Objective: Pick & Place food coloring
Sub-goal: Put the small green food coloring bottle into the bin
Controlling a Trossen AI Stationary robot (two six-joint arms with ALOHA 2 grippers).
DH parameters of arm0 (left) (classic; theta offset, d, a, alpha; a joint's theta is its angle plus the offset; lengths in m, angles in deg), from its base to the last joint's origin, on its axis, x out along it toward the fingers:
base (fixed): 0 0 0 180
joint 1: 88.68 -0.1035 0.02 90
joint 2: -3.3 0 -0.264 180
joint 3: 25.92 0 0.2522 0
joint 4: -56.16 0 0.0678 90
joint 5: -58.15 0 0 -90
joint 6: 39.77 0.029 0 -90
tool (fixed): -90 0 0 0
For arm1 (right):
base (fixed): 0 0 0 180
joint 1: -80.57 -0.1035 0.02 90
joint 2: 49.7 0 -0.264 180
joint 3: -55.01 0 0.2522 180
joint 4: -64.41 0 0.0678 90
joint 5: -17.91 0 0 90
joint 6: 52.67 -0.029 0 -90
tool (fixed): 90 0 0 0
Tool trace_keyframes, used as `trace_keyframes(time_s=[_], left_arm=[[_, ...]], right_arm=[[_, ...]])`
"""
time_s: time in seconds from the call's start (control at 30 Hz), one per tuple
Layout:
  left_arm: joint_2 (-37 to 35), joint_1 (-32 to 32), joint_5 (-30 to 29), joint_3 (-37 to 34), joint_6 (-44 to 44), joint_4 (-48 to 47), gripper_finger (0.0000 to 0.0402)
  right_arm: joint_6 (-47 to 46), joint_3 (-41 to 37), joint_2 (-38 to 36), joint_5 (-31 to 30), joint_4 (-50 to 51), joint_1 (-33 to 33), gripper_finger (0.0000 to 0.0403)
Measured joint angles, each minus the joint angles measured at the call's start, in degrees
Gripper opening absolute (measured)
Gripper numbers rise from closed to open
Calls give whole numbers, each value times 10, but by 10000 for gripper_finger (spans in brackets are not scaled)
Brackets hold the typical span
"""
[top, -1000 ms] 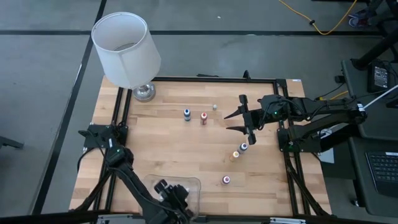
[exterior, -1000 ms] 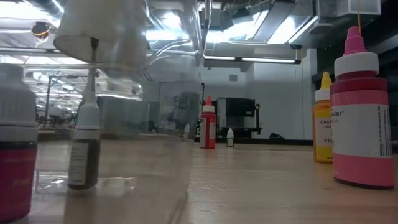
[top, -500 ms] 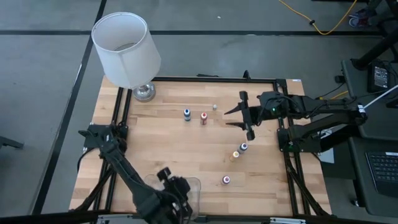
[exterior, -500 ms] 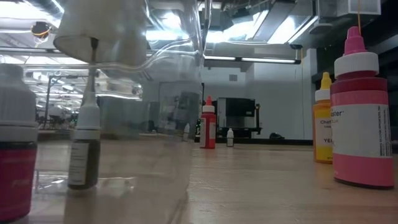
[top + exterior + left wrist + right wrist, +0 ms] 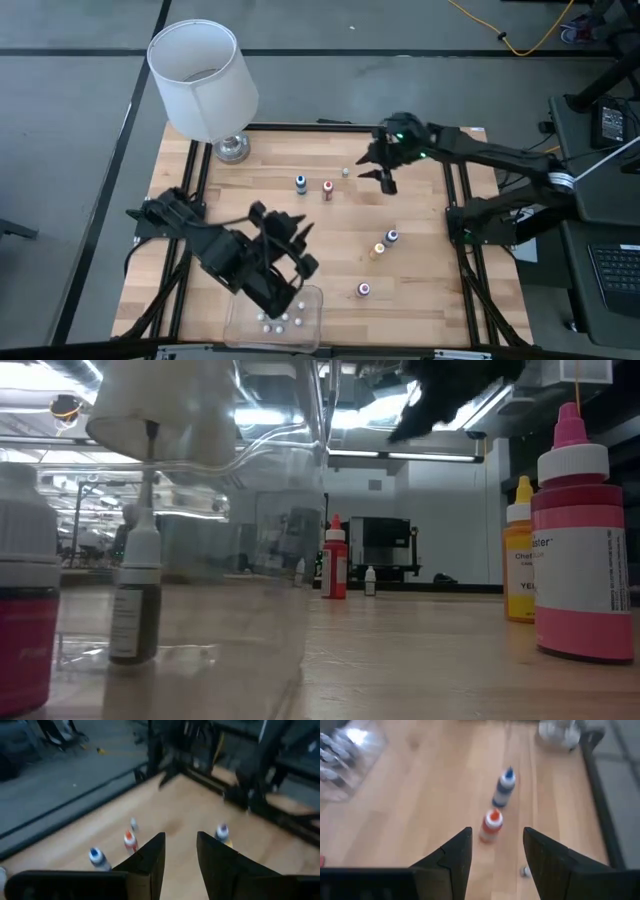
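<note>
My right tool hovers unclenched, empty, near tiny red food coloring bottle on wooden desk; my left tool unclenched, empty.

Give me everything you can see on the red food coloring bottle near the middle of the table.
The red bottle is tiny, with a red body, what looks like a pale label band and a small pale top, seemingly plastic. It stands upright on the wooden table, just beside the blue bottle and apart from it. Nothing touches it. The right gripper hovers open nearby, with the bottle showing between its fingers in the right wrist view.
</note>
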Motion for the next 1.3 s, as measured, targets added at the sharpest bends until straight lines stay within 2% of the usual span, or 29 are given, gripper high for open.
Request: trace_keyframes(time_s=[0.23,0.3,0.43,0.53,0.67,0.97,1.3], left_arm=[[-22,-5,-56,0,39,0,106],[-23,-5,-55,0,63,0,104],[-23,-5,-58,0,111,0,104],[-23,-6,-70,0,139,0,104],[-28,-10,-76,-1,160,0,102],[-66,-15,-71,-1,225,0,101],[-67,-17,-59,-1,233,0,104]], right_arm=[[-2,-8,113,23,-15,60,177],[-27,-43,127,43,-67,73,177],[-93,-135,121,43,-207,86,177],[-124,-189,112,3,-325,86,177],[-175,-240,125,-29,-397,86,177],[-197,-235,202,-56,-404,86,177],[-210,-188,289,-55,-409,84,177]])
